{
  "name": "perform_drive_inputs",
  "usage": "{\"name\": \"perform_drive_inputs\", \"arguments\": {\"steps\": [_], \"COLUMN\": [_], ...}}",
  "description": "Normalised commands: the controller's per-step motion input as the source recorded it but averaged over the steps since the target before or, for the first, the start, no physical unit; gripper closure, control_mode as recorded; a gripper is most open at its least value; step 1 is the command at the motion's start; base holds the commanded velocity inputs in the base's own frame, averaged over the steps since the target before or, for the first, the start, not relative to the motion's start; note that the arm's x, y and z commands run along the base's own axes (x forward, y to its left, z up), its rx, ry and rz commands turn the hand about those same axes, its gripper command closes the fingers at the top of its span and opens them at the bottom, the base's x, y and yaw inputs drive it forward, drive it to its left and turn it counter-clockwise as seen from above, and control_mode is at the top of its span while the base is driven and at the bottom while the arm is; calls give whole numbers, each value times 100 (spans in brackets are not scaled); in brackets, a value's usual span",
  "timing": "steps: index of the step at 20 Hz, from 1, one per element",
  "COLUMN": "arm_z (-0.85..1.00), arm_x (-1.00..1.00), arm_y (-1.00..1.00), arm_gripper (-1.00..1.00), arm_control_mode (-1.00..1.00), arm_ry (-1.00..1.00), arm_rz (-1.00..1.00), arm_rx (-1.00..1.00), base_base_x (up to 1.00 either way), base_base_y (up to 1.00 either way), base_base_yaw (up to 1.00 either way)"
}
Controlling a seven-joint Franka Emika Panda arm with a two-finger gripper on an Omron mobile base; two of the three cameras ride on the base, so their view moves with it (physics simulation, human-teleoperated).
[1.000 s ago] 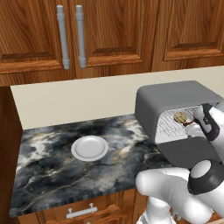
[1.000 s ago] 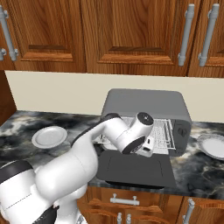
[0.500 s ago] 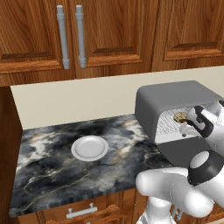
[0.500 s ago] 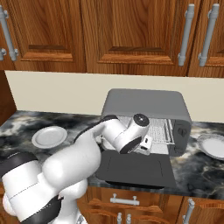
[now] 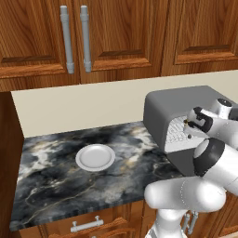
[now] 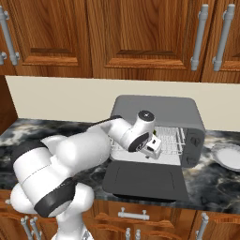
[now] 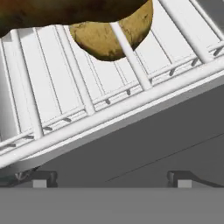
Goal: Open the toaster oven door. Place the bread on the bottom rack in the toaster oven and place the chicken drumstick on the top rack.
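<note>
Moved in a little further at the toaster oven [image 6: 159, 126] mouth since a second ago, gripper [image 5: 191, 124] with fingers spread wide and empty. Seen through wire rack bars [image 7: 131, 57]: bread [image 7: 109, 35] resting inside, door [image 6: 143, 180] lying flat open.

Compared with a second earlier, the robot's white arm has moved further in toward the toaster oven [image 5: 181, 116]. In the left base view, the gripper [image 5: 189, 125] now sits at the mouth of the oven, at the right of the frame, higher and further left than before. It hides the bread, which showed inside the oven earlier. In the right base view, the wrist has slid a little left and up at frame centre, before the racks.
</note>
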Motion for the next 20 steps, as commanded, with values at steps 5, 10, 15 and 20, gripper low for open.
{"name": "perform_drive_inputs", "arguments": {"steps": [5,10,15,20], "arm_z": [-6,-6,-7,-3], "arm_x": [17,20,27,31], "arm_y": [-1,0,0,0], "arm_gripper": [-100,-100,-100,-100], "arm_control_mode": [-100,-100,-100,-100], "arm_ry": [5,0,0,1], "arm_rz": [-19,-19,-17,-16], "arm_rx": [7,11,12,9], "base_base_x": [0,0,0,0], "base_base_y": [0,0,0,0], "base_base_yaw": [0,0,0,0]}}
